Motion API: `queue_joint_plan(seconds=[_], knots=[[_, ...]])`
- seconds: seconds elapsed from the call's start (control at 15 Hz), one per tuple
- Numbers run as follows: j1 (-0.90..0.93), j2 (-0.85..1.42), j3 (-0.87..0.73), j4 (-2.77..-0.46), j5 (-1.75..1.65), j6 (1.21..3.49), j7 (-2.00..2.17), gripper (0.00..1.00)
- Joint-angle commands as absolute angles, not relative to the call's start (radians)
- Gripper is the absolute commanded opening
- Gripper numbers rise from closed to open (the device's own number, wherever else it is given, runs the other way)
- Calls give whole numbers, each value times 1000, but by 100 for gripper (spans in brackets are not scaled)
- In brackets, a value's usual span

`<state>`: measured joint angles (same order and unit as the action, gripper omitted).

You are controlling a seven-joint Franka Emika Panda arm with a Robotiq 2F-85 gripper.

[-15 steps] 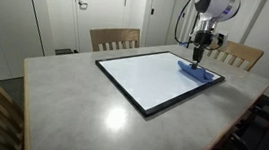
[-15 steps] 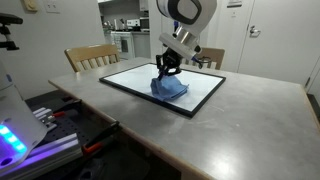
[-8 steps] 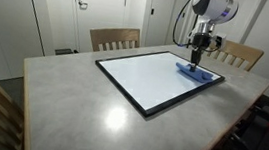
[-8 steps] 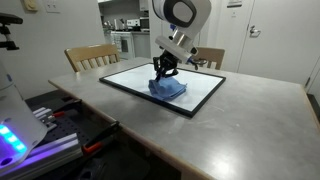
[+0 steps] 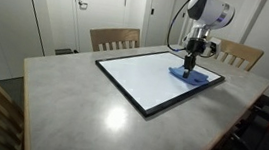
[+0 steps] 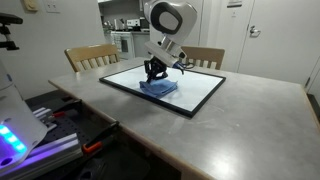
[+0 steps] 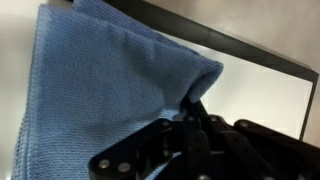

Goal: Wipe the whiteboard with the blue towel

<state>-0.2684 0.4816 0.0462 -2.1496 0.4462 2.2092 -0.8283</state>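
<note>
Wiping is judged to be the step in hand. The blue towel [image 5: 197, 78] lies on the whiteboard [image 5: 139, 81], close to the end of the board that is under the arm. It is held by the pincer [image 5: 190, 63], and the jaws are closed tight on a raised fold of the cloth. This is shown best in the wrist view, where the fold is gathered up into the fingertips [image 7: 196, 100].

For a good wipe, the cloth should be kept pressed flat on the glossy surface, so that more than the pinched ridge is rubbed over it. The strokes should be made long and even. The black frame [image 7: 250, 48] should not be crossed, because the towel can be caught on it or dragged onto the counter [image 5: 71, 104].

Compared with one second ago, the pincer and the towel are seen to have been slid together a short way across the board, further from its end. In an exterior view the towel [image 6: 160, 88] now looks flatter and more spread out. The grip is not changed.
</note>
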Motion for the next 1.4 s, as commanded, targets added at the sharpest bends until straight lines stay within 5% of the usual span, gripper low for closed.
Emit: queue_joint_plan(seconds=[0.0,1.33], knots=[[-242,467,76,-2205,493,2285,-805,1],[-142,487,189,-2222,507,2373,-710,1]])
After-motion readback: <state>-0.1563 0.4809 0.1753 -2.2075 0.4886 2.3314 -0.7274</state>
